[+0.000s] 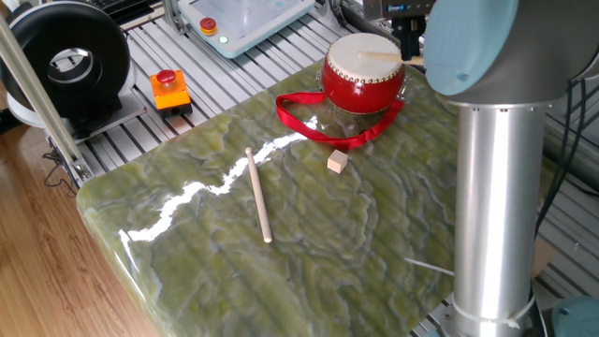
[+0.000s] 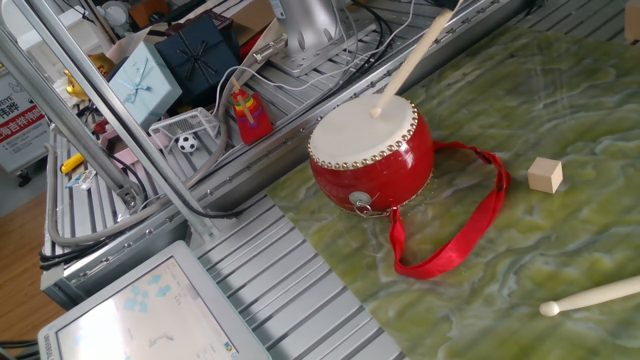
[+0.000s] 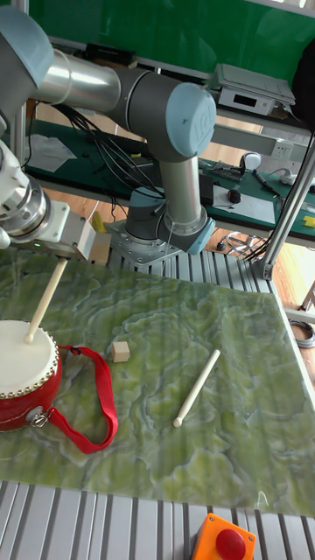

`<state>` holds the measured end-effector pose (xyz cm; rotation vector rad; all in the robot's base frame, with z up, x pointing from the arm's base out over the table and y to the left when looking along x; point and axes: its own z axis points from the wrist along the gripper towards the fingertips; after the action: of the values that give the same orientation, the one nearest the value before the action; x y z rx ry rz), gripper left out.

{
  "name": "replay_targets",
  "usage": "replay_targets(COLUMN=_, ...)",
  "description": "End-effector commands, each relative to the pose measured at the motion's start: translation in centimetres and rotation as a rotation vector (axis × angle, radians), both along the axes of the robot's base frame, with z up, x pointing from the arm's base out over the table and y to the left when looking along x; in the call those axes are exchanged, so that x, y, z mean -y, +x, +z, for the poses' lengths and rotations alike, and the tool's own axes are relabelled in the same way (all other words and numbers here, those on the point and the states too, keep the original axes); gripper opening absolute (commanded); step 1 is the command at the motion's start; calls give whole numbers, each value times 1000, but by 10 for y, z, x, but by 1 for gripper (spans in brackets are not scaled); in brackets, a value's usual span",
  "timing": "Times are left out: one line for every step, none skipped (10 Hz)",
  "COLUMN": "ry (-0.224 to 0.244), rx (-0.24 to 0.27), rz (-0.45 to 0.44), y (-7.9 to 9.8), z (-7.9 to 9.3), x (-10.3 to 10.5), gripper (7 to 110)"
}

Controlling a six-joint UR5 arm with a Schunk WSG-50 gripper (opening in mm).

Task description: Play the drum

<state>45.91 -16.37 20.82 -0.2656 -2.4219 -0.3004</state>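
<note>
- At your far left in the tall fixed view, the drum sits upright near the table's left edge, cream skin up, its red ribbon strap looping out toward 4 o'clock.
- Above it, the held drumstick slants from the gripper down toward 7 o'clock; its tip looks to be touching the skin, or just above it, near the far rim.
- You cannot see the jaws clearly in any view. Since the stick hangs from the gripper, you may judge them closed on its upper end.
- The relation that matters: the drumhead lies below the gripper and toward 7 o'clock, along the stick's long axis, so your beat is a lift and drop along that slant.
- Further right, a small wooden cube lies apart from the strap.
- Then a spare drumstick lies flat mid-table, untouched.
- At the bottom, an orange box with red button sits off the mat.
</note>
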Motion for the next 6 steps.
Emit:
replay_targets(ry=-84, rx=58, rz=19, y=10, z=-14, x=21, gripper=7)
replay_targets(ry=-128, rx=96, rz=32, y=17, z=-21, x=32, gripper=7)
replay_targets(ry=-152, rx=137, rz=48, y=24, z=-24, x=42, gripper=7)
replay_targets(ry=-169, rx=162, rz=60, y=29, z=-27, x=48, gripper=7)
replay_targets(ry=-197, rx=184, rz=73, y=33, z=-30, x=56, gripper=7)
replay_targets(ry=-201, rx=189, rz=77, y=34, z=-31, x=57, gripper=7)
